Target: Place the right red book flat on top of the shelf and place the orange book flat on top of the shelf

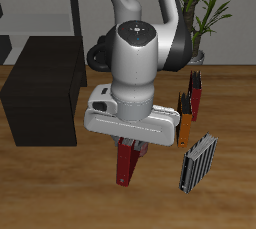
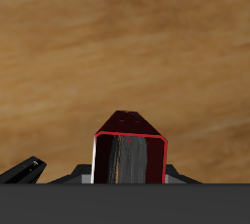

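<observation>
My gripper (image 1: 128,149) is shut on the right red book (image 1: 126,164), which hangs upright below the fingers over the wooden table (image 1: 60,188). The wrist view looks down the book (image 2: 130,156), with its red cover and dark grey page edges. The orange book (image 1: 186,122) stands on edge just beside my gripper's body, on the side away from the shelf. The shelf (image 1: 45,95) is a low black box farther across the table, and its flat top is bare. The held book is well clear of it.
A darker red book (image 1: 197,93) stands just behind the orange one. A black-and-white striped book (image 1: 197,163) stands upright near the table's front edge. A pale grey open shelving unit (image 1: 40,3) and a potted plant (image 1: 205,3) stand at the back.
</observation>
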